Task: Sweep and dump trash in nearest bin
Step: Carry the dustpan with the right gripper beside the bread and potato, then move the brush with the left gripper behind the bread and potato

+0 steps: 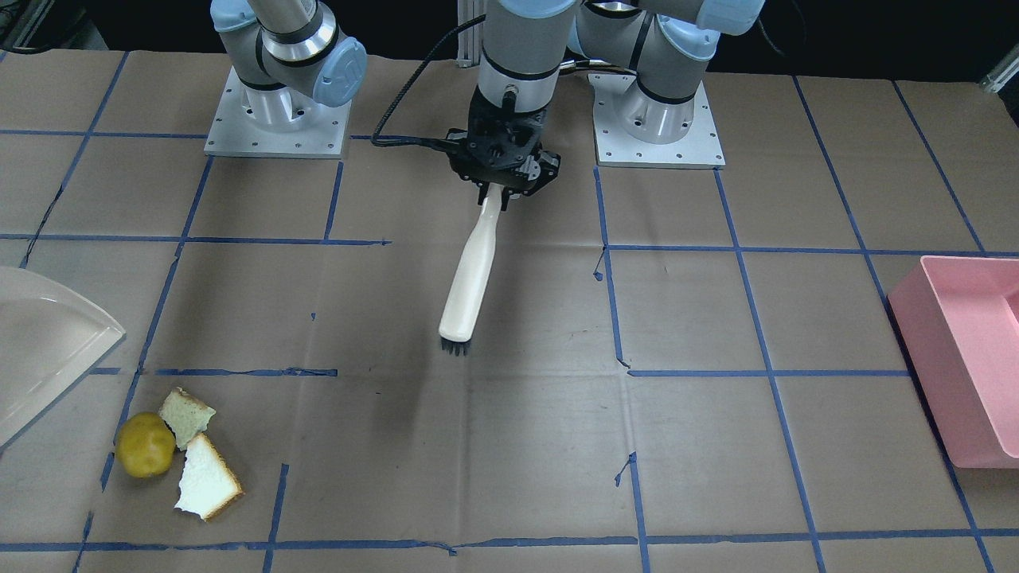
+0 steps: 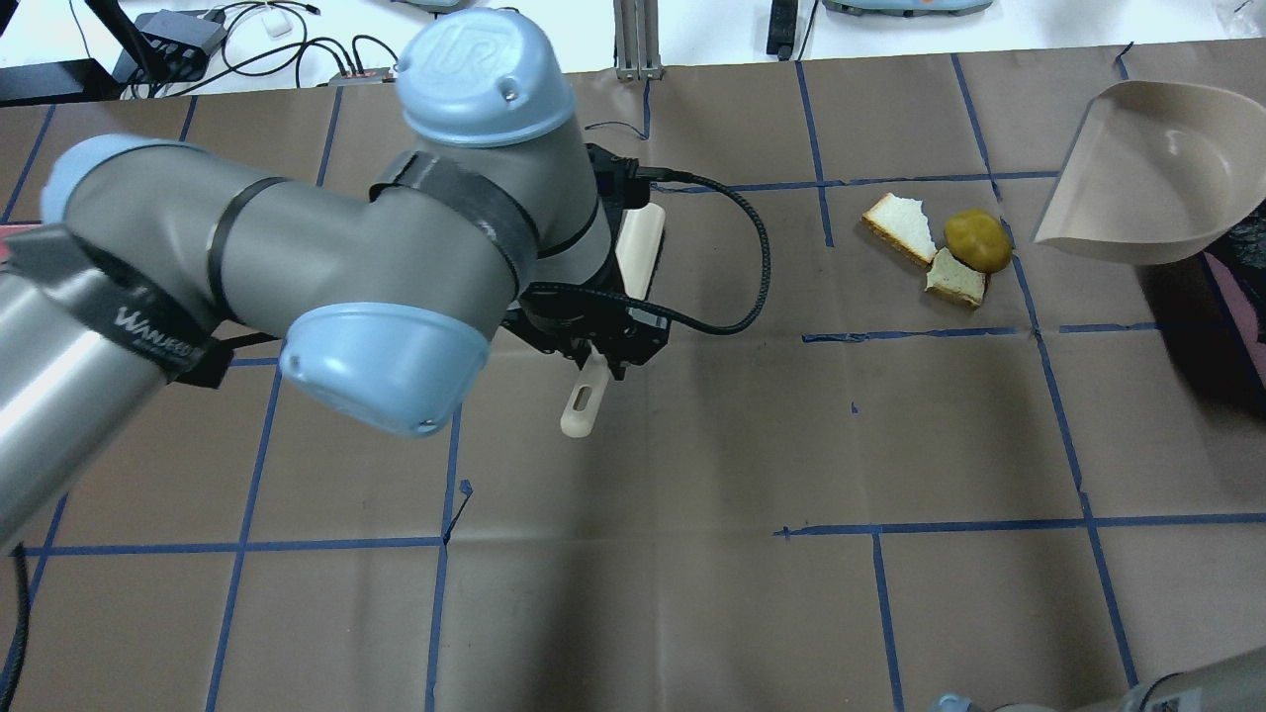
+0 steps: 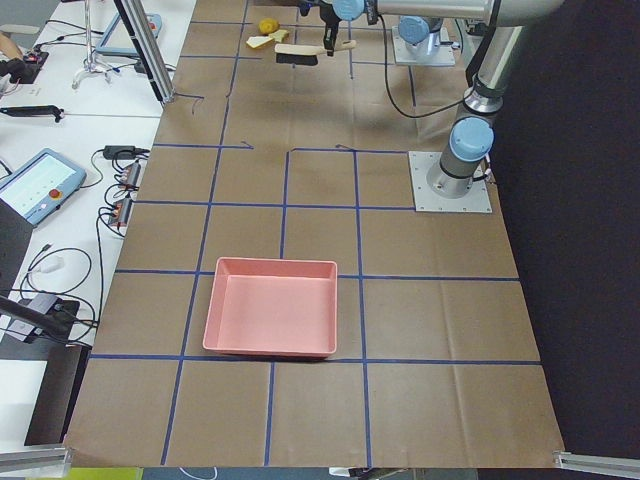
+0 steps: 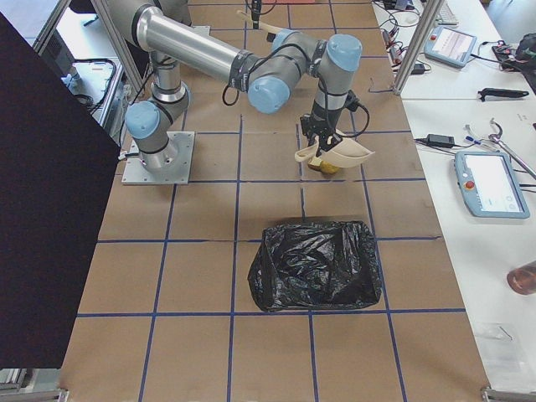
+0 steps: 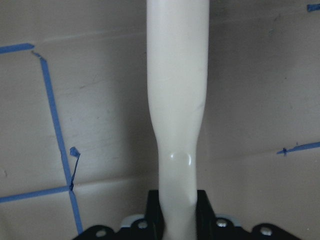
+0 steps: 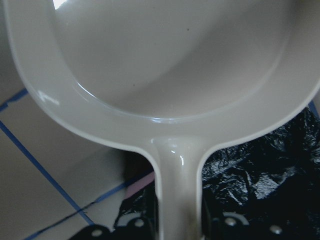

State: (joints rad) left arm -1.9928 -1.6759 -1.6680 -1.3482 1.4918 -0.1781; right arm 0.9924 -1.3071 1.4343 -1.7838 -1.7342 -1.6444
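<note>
You find the trash in one small cluster on the table (image 1: pixel 509 446), on the robot's right side and far from its bases. It is a yellow-brown potato lump (image 1: pixel 145 455), a small bread piece (image 1: pixel 187 416) touching it, and a larger bread piece (image 1: pixel 207 479) just beside both.

The dustpan (image 1: pixel 48 342) is near this cluster but apart from it, with its straight front edge turned toward the scraps. The right end effector (image 6: pixel 177 226) is clenched on the dustpan handle.

The brush (image 1: pixel 471 274) is over the middle of the table, well apart from the trash. Its cream handle slants away from the robot, and its dark bristles point down and seem lifted off the paper. The left end effector (image 1: pixel 503 189) grasps the handle firmly near its end; the tip with the hole sticks out behind the fingers.

A bin lined with a black bag (image 4: pixel 316 264) stands at the robot's right end of the table, near the dustpan. A pink bin (image 1: pixel 967 358) stands at the left end, well apart from the scraps.
</note>
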